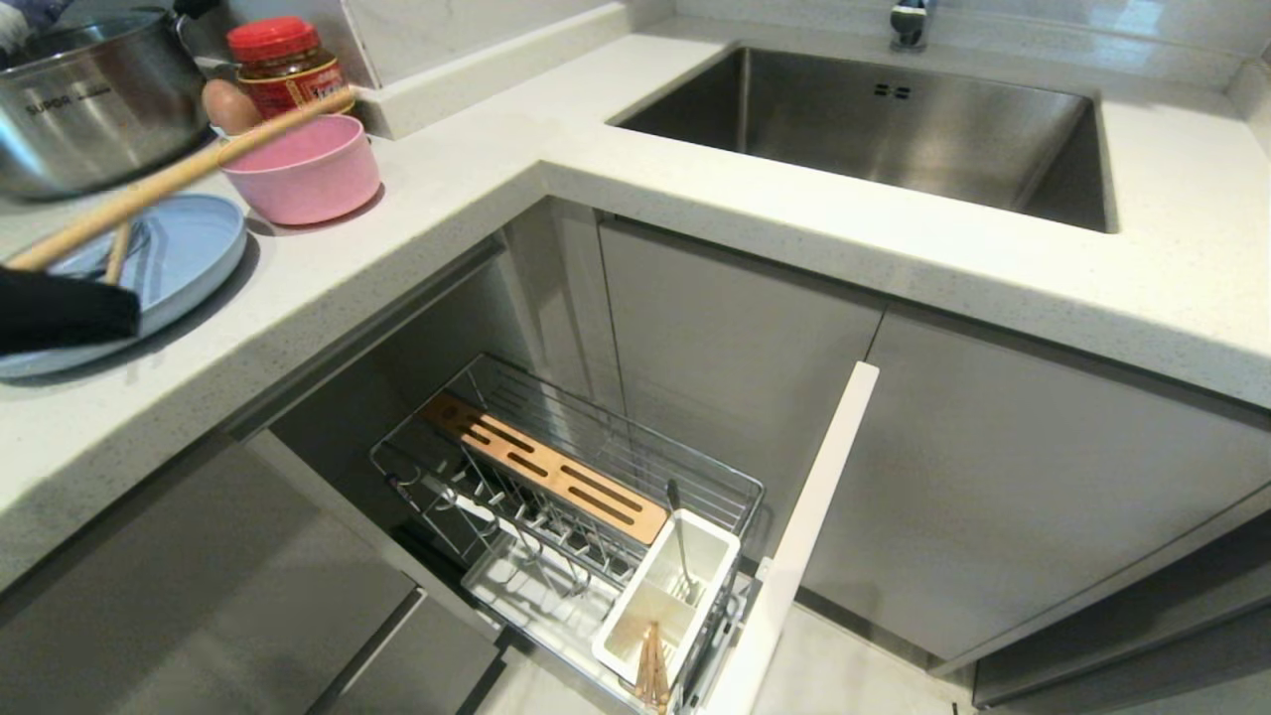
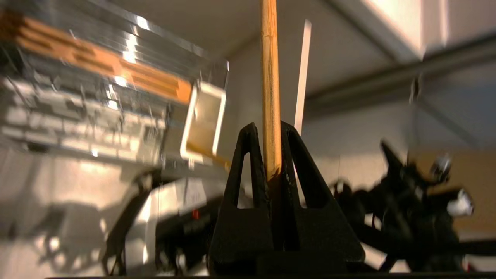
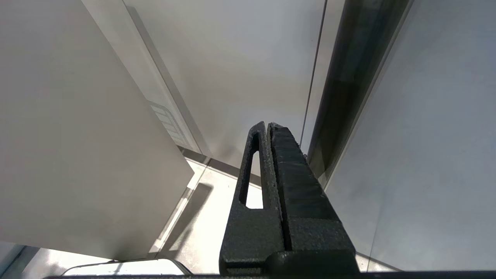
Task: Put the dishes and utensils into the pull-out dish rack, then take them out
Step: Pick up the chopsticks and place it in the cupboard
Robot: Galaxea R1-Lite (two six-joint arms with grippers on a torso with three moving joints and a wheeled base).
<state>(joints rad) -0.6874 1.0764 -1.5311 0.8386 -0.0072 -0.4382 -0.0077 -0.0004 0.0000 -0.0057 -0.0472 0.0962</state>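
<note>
My left gripper point(image 1: 70, 308) hangs over the counter at the far left, above the light-blue plate point(image 1: 189, 248). It is shut on a wooden chopstick point(image 1: 189, 169) that slants up past the pink bowl point(image 1: 308, 169). In the left wrist view the chopstick point(image 2: 270, 77) stands clamped in the left gripper point(image 2: 269, 128). A short wooden piece point(image 1: 117, 253) and thin metal lie on the plate. The pull-out dish rack point(image 1: 566, 477) is drawn out below; its white cup point(image 1: 670, 596) holds a silver utensil point(image 1: 680, 541) and chopsticks point(image 1: 652, 665). My right gripper point(image 3: 265, 124) is shut and empty, parked low by cabinet doors.
A steel pot point(image 1: 89, 99), a red-lidded jar point(image 1: 283, 65) and an egg point(image 1: 230, 104) stand behind the bowl. The steel sink point(image 1: 894, 129) is sunk into the counter at the back right. The rack's white front panel point(image 1: 804, 536) juts out beside the cup.
</note>
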